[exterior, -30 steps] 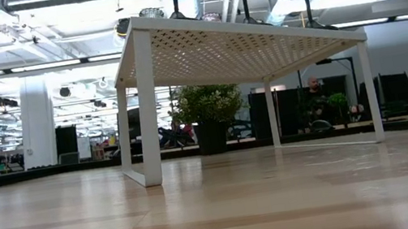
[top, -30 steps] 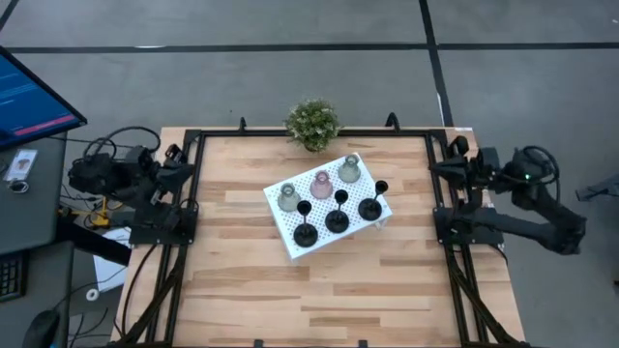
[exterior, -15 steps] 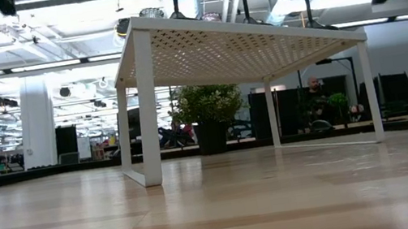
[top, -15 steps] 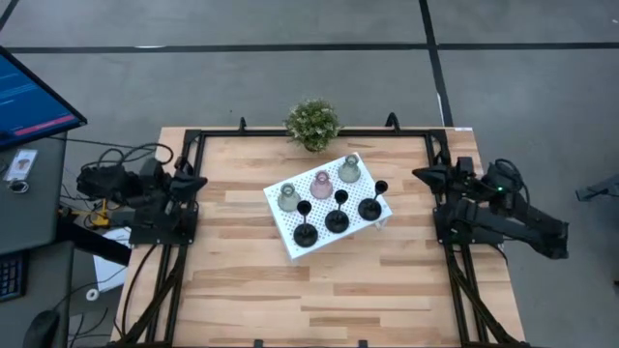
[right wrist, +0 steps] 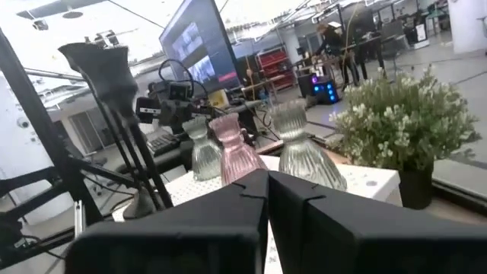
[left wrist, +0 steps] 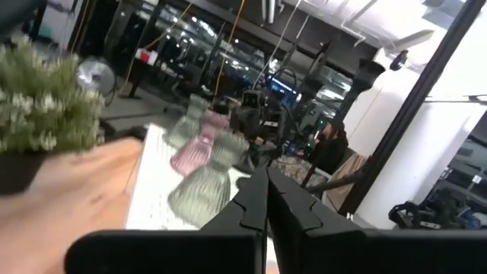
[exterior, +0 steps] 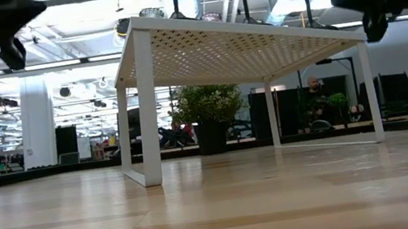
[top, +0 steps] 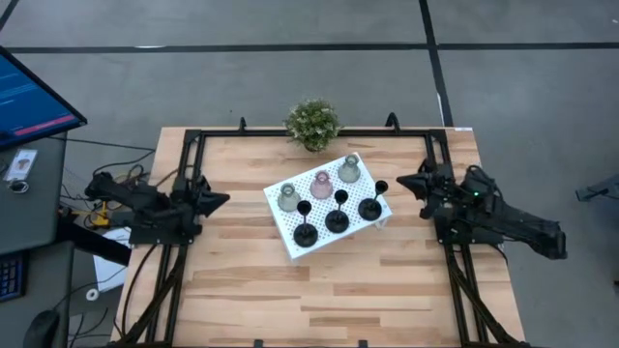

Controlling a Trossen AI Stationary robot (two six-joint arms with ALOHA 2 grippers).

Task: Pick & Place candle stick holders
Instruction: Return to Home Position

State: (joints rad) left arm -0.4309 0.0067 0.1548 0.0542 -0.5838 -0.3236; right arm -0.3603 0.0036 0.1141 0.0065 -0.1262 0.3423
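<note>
Left claw: left gripper [top: 221, 200], fingers pressed together, empty, at nine o'clock.
Right claw: right gripper [top: 404, 181], likewise closed and empty, at three o'clock.
Holders: three black thin-stemmed candle stick holders [top: 337, 218] and three squat pink and green glass holders [top: 321, 184] stand on the white perforated shelf [top: 279, 215], centre.
Homing: best to stay high, clear of the stems.
Change: both grippers are further inward than before.

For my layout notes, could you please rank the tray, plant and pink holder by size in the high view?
1. Tray, clearly largest.
2. Plant.
3. Pink holder, smallest.

Seen level, the white tray [exterior: 243, 47] hides most of the candle stick holders [exterior: 151, 13]; their black stems are cropped above.
</note>
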